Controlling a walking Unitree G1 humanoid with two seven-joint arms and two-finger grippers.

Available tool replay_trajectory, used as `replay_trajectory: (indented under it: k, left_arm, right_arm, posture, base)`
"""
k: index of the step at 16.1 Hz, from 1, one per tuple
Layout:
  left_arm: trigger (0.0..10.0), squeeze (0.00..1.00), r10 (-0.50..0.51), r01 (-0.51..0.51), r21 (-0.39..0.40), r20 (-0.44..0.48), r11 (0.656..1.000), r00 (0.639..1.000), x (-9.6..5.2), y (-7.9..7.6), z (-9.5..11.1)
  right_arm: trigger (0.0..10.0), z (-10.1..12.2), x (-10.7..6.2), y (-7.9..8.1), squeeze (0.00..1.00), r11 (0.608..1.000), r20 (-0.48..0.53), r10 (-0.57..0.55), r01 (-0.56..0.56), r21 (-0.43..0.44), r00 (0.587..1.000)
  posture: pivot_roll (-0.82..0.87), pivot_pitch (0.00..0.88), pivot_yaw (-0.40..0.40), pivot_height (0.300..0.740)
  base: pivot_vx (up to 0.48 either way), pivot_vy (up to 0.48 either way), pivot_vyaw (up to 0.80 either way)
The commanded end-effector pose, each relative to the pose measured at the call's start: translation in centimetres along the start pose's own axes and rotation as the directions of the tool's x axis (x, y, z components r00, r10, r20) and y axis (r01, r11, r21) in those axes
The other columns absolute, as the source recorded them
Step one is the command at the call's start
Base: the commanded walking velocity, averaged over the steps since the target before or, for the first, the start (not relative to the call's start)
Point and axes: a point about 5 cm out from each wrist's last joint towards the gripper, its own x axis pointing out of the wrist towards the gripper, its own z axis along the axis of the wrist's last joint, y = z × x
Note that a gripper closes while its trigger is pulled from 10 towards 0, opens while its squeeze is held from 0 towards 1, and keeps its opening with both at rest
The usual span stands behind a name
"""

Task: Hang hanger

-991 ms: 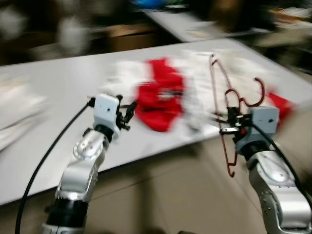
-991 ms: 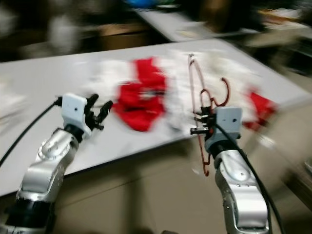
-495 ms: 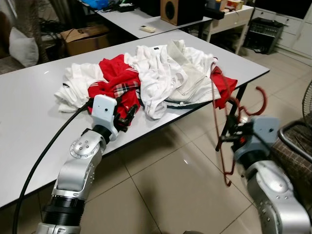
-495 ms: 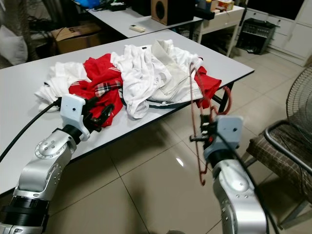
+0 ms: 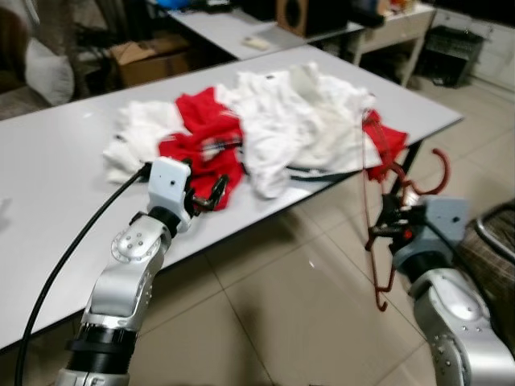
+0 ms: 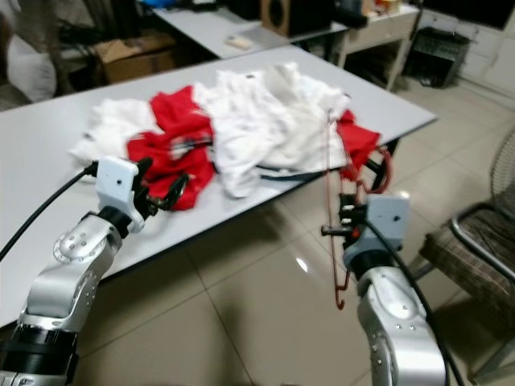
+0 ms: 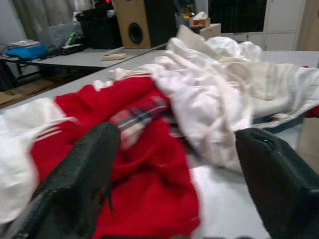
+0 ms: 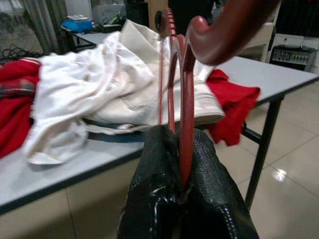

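Observation:
My right gripper [image 5: 392,229] is shut on a dark red hanger [image 5: 370,193], holding it upright over the floor beside the table's near right corner. Its hook [image 5: 430,171] curves up to the right of the gripper. In the right wrist view the hanger [image 8: 185,99] is pinched between the black fingers [image 8: 159,189]. My left gripper [image 5: 205,195] is open over the table's front edge, pointing at the pile of red and white clothes [image 5: 265,129]. The left wrist view has the wide-apart fingers [image 7: 79,184] framing the red garment [image 7: 144,164].
The grey table [image 5: 56,185] stretches across the view. A chair [image 6: 471,241] stands at the far right on the tiled floor [image 5: 273,322]. Behind are another table [image 5: 233,24], a cardboard box [image 5: 149,56] and a speaker [image 5: 310,12].
The view went from blurred to sharp as the camera swung. The right gripper kept hold of the hanger, and both arms stay in much the same pose.

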Motion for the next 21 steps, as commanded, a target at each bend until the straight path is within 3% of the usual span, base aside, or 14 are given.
replay_trajectory:
  k: [1,4,10,17,21]
  left_arm:
    - [10.0,0.7,0.016,-0.016,0.019,-0.008,1.0,1.0,0.0,0.7,-0.1]
    - [10.0,0.51,0.006,-0.007,0.009,0.016,1.0,1.0,0.0,0.6,0.2]
    - [10.0,0.52,-0.018,0.018,0.0,0.016,1.0,1.0,0.1,-0.8,-0.2]
    - [10.0,0.53,0.032,-0.032,0.038,-0.015,0.999,0.999,0.3,-0.3,-1.0]
    - [10.0,0.53,0.024,-0.022,0.057,-0.021,0.998,0.999,0.1,-0.9,-1.1]
  right_arm:
    - [10.0,0.0,0.3,0.7,0.0,1.0,0.017,0.026,-0.026,0.012,1.0]
    - [10.0,-0.1,0.7,1.3,0.0,0.999,0.022,0.038,-0.038,0.009,0.999]
    - [10.0,-0.2,0.6,0.7,0.0,0.998,0.027,0.04,-0.041,0.037,0.999]
    - [10.0,-0.1,0.6,0.4,0.0,0.998,0.02,0.057,-0.057,-0.006,0.998]
    - [10.0,-0.2,0.4,0.1,0.0,0.997,0.009,0.074,-0.074,-0.017,0.997]
  posture:
    - [-0.14,0.0,0.024,0.74]
    - [-0.14,0.0,0.019,0.74]
    - [-0.14,0.0,0.019,0.74]
    - [-0.16,0.0,0.018,0.74]
    - [-0.15,0.0,0.016,0.74]
  base:
    - [0.0,0.42,0.0]
    - [0.0,0.0,0.0]
    - [0.0,0.0,-0.09]
    - [0.31,0.0,-0.11]
    - [0.317,0.0,0.0]
